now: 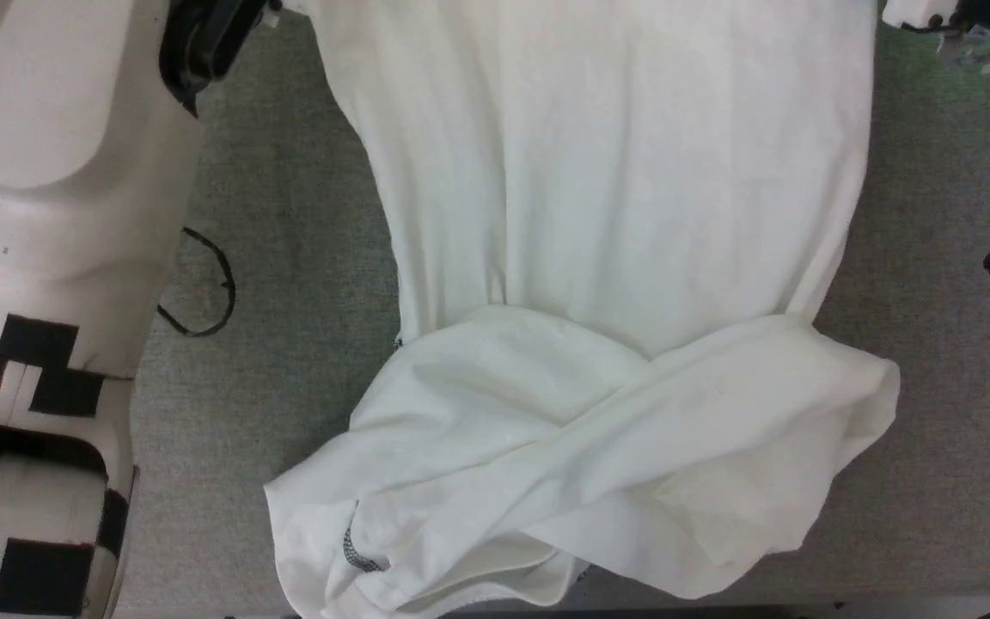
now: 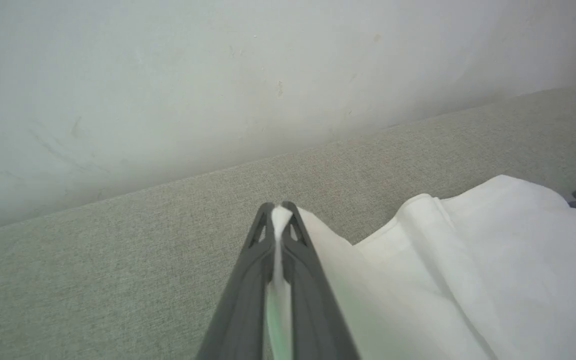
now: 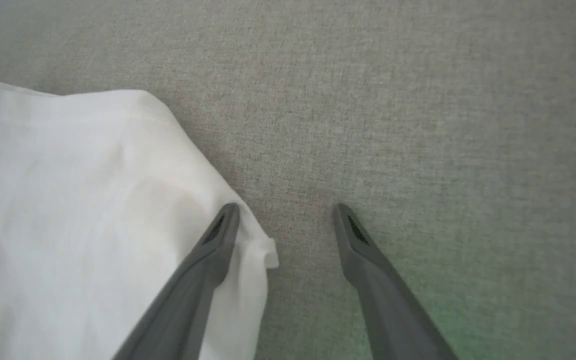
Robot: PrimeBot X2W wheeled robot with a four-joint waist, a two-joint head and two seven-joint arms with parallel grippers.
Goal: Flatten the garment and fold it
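**While the left gripper (image 2: 278, 207) pinches the shirt (image 1: 598, 172), the right gripper (image 3: 286, 210) stands open**

As seen from the head, the white shirt lies spread on the grey table cover (image 1: 289, 215). Its far part is flat and smooth. Its near part is turned back over itself in a loose, rumpled heap. Dark zigzag stitching (image 1: 359, 550) peeks out at the near left of that heap.

Left wrist view: the left gripper's two dark fingers are closed tight on a thin fold at the shirt's edge, and white cloth shows between them right up to the tips. The rest of the shirt trails off to the right of the fingers and rests on the table cover. A pale wall (image 2: 168, 75) stands beyond the shirt, past the far edge of the table cover.

Right wrist view: the right gripper's fingers are set wide apart with the shirt's edge between them. One finger (image 3: 218, 240) lies over a corner of the shirt, where a small tab of hem juts out. The other is over bare table cover just beside the shirt. Cannot tell whether either tip touches down.

Head view, other notes: a pale robot arm (image 1: 39, 258) with black square marks is to the left of the shirt. A thin black cable loop (image 1: 230, 291) lies on the table cover between that arm and the shirt.
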